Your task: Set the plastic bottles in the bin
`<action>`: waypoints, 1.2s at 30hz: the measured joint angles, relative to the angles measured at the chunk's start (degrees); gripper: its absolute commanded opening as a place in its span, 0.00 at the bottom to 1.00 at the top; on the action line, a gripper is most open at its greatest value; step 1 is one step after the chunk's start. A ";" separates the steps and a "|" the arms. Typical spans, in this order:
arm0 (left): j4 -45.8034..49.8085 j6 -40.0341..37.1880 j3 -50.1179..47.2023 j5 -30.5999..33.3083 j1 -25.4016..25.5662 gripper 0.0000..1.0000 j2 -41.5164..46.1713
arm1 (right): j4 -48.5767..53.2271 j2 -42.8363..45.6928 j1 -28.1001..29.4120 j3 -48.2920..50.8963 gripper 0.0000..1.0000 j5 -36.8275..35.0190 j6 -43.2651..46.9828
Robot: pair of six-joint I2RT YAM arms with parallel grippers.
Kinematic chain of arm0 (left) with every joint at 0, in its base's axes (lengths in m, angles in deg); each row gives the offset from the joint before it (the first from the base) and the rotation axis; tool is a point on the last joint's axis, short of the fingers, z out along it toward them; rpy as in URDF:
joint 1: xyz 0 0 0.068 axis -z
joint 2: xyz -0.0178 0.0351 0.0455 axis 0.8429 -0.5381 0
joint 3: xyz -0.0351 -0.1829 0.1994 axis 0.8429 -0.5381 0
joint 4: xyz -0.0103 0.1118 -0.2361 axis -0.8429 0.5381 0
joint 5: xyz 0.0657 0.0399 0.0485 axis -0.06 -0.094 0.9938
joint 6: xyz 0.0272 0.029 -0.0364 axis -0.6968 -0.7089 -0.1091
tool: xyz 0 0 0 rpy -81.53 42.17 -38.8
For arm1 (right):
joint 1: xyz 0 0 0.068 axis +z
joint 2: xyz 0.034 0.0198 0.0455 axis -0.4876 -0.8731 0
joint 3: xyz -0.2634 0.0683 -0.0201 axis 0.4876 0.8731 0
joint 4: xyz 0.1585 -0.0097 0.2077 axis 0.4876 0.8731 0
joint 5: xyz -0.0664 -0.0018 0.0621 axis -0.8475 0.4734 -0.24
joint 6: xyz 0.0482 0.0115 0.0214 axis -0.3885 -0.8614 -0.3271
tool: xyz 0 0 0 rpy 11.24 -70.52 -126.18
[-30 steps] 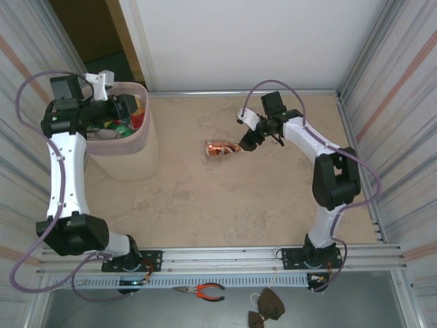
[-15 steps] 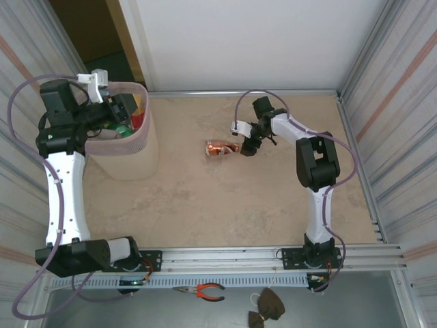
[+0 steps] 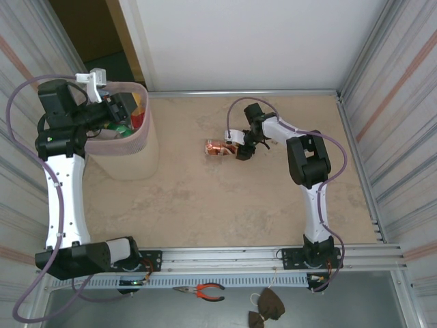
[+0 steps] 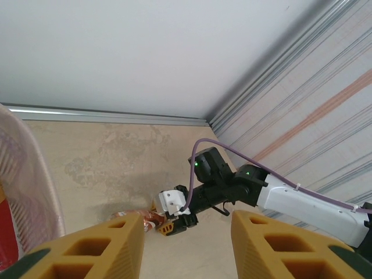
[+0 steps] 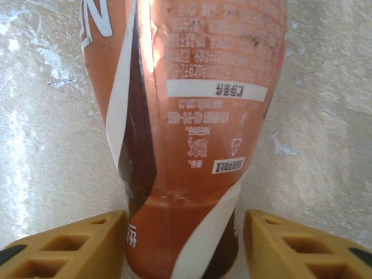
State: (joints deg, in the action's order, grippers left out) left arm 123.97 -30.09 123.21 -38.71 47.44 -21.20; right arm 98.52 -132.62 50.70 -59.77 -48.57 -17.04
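One plastic bottle with an orange and brown label lies on its side on the table's middle back. My right gripper is at its right end. In the right wrist view the bottle fills the gap of the right gripper, whose fingers are closing in on its sides. My left gripper hangs over the bin, open and holding nothing. The bin is beige with a pink rim, and green and red bottles lie inside it. The left wrist view looks past the left gripper at the bottle.
Corrugated metal walls close in the left and right sides, and a white wall the back. A metal rail runs along the near edge. Red-handled pliers and a brown object lie on the ledge in front of it.
My right gripper has come down onto the bottle's end and its jaws are closing round it. The left arm shifted slightly over the bin, then held still.
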 measured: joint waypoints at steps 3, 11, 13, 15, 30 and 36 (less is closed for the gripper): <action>-0.13 0.44 -0.31 0.02 0.00 0.43 0.37 | -0.07 0.00 0.00 0.04 0.41 0.11 -0.15; -0.37 0.98 -1.60 2.67 2.99 0.59 0.92 | -1.95 1.92 0.24 3.21 0.29 0.52 -3.28; -0.57 1.14 -2.64 4.35 4.26 0.64 1.64 | -1.97 3.43 0.55 4.74 0.28 0.61 -4.98; -0.96 1.31 -3.74 5.99 5.46 0.68 2.49 | -2.21 4.92 0.72 5.51 0.27 0.68 -6.95; -12.48 7.78 -14.67 18.32 20.11 0.86 6.16 | -12.44 26.29 4.90 15.89 0.25 2.86 -34.95; -16.11 9.64 -14.97 23.80 27.89 0.89 2.95 | -18.62 35.06 8.22 21.42 0.23 3.63 -46.21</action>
State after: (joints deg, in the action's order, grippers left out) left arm 107.86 -20.46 108.24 -14.91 75.33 -18.25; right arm 79.90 -97.56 58.92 -38.35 -44.94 -63.25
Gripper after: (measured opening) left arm 0.871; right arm 0.360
